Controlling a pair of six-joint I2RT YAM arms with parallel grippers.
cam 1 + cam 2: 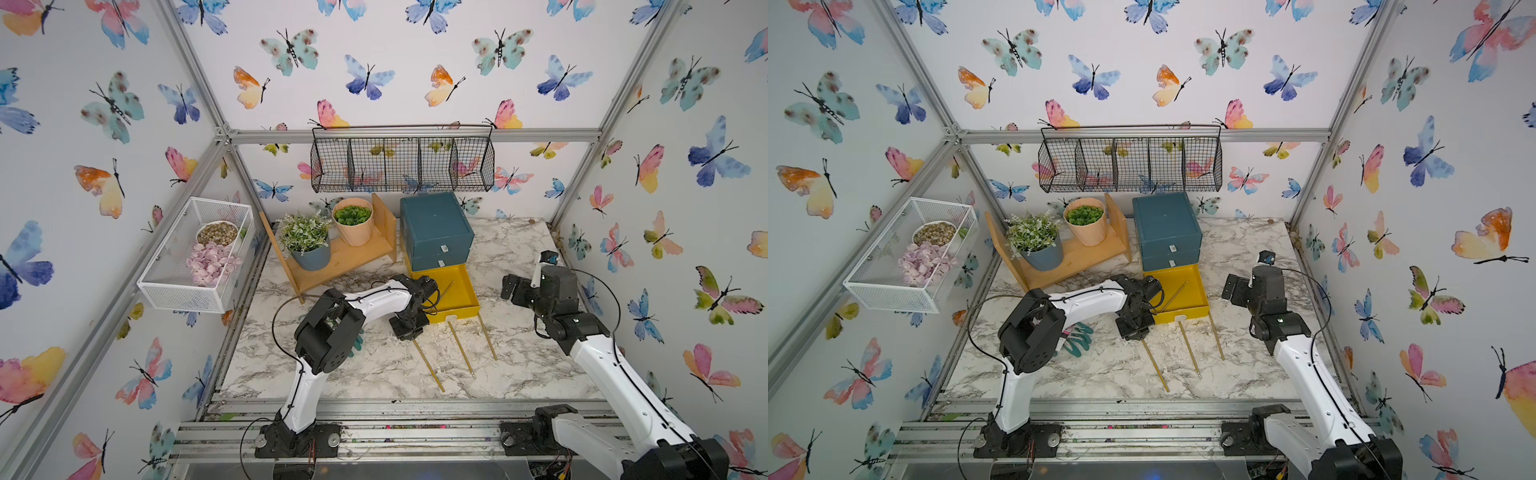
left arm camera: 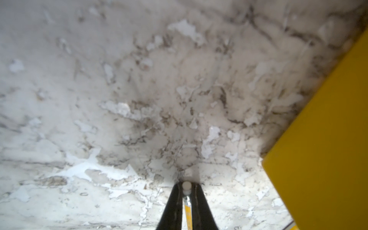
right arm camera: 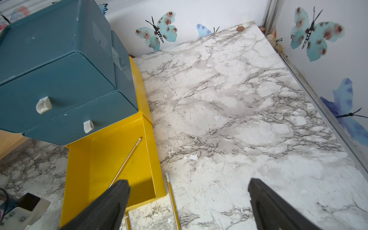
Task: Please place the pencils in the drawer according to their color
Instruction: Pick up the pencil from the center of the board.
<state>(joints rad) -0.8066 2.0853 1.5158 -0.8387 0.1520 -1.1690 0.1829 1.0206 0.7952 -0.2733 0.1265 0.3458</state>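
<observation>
1. Left gripper (image 2: 187, 184): jaws pinched nearly together on the white-eraser end of a long, thin gold-tan pencil (image 1: 428, 365). The shaft trails toward the front edge of the marble-patterned tabletop (image 1: 332, 374). Cannot tell whether it is lifted clear yet.
2. The grip sits just beside the front corner of the pulled-out yellow plastic bottom drawer (image 1: 457, 313). Judgement: holding the near end keeps the carry short.
3. The small dark-teal three-drawer chest (image 1: 436, 224) stands at the back with its upper two drawers shut. A second gold-tan pencil (image 1: 444, 291) lies diagonally inside the yellow drawer, presumably sorted there by colour.
4. Two loose gold-tan pencils (image 1: 461, 349) (image 1: 486, 336) lie roughly parallel on the marble, just in front of the drawer. No black or reddish-brown pencils are visible.
5. Right gripper (image 3: 188, 182): jaws spread wide and empty, hovering on the drawer's right. It probably waits clear of the left arm's path.
</observation>
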